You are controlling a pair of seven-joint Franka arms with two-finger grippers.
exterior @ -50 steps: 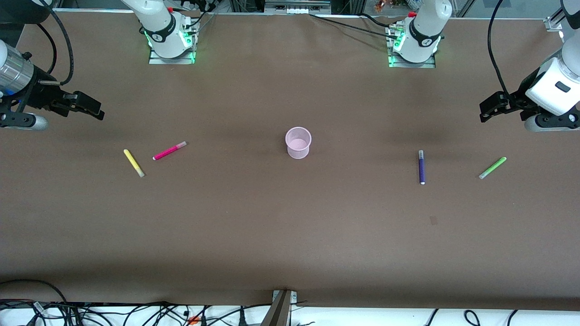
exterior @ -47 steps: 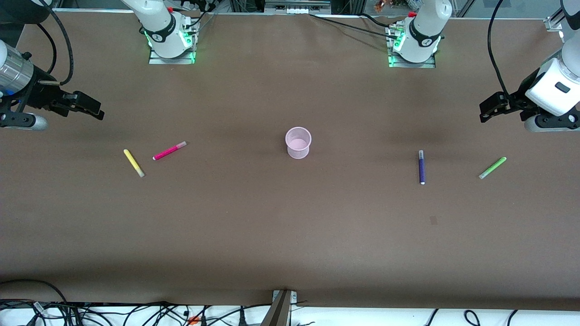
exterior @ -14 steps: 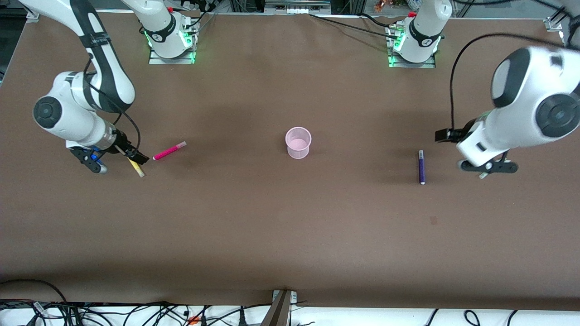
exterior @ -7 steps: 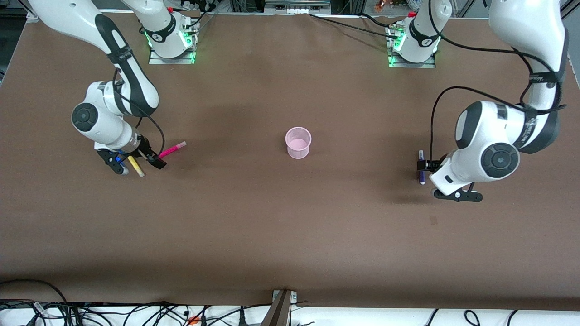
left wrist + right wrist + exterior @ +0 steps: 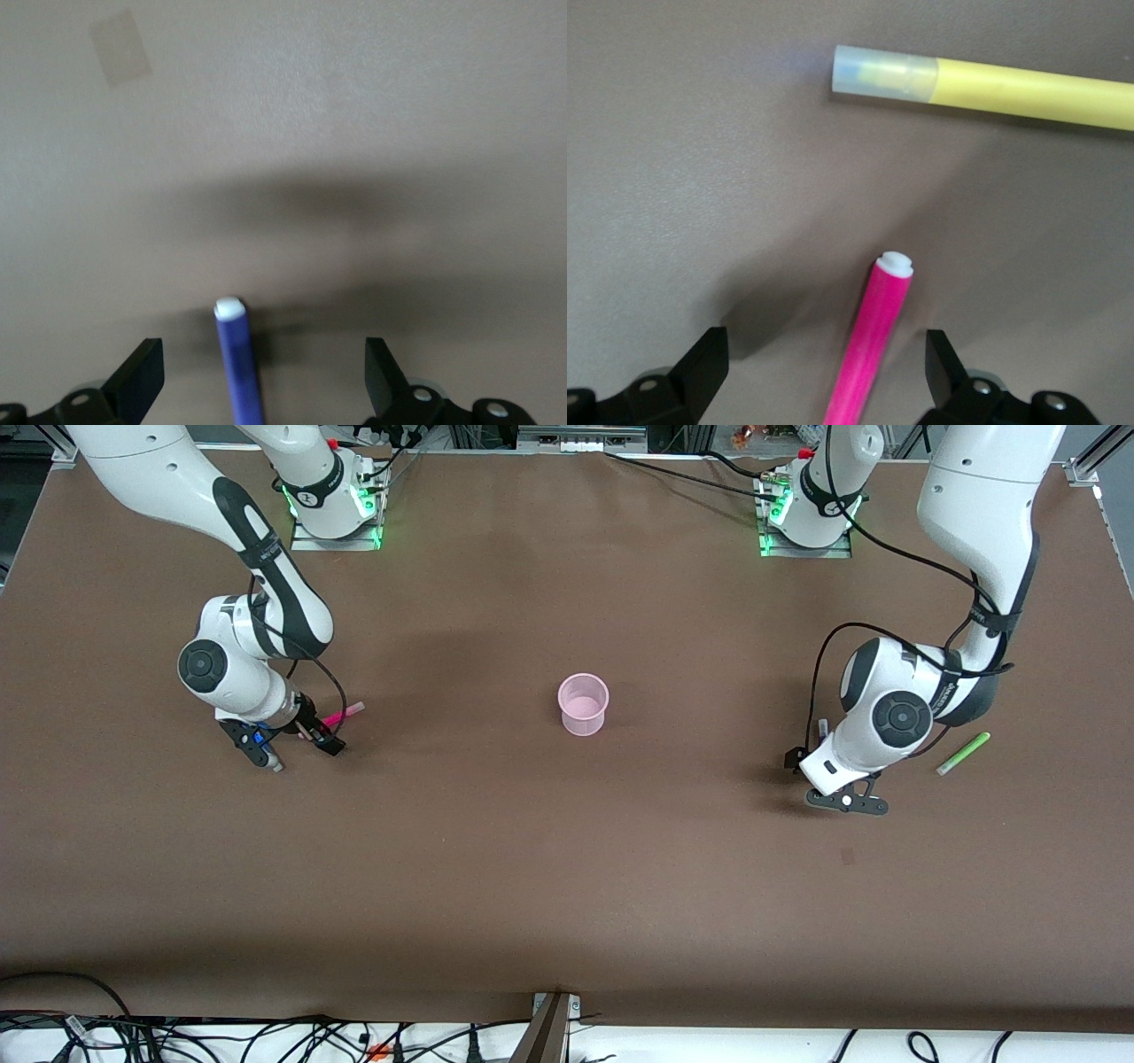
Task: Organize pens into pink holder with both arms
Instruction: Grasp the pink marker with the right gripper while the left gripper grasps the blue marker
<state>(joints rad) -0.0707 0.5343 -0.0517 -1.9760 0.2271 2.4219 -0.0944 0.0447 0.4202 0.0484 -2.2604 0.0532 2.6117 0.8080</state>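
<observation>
Beside yellow pen (image 5: 1010,86), right gripper (image 5: 824,376) jaws spread astride magenta pen (image 5: 873,341); left gripper (image 5: 263,381) spread astride purple pen (image 5: 239,363).

pens (image 5: 963,753): 4, partly hidden | pink holder (image 5: 583,704): 1 | arms (image 5: 895,717): 2

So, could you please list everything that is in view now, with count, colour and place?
pink holder: one, pale pink, upright at mid table, no pens in it.
magenta pen: one, lying toward the right arm's end, between the right gripper's open fingers.
yellow pen: one, lying beside the magenta pen, apart from it.
purple pen: one, dark purple, lying toward the left arm's end, between the left gripper's open fingers.
green pen: one, light green, lying near the left arm's end.
table: one, brown.
right gripper: black, open, low over the magenta pen.
left gripper: black, open, low over the purple pen.
</observation>
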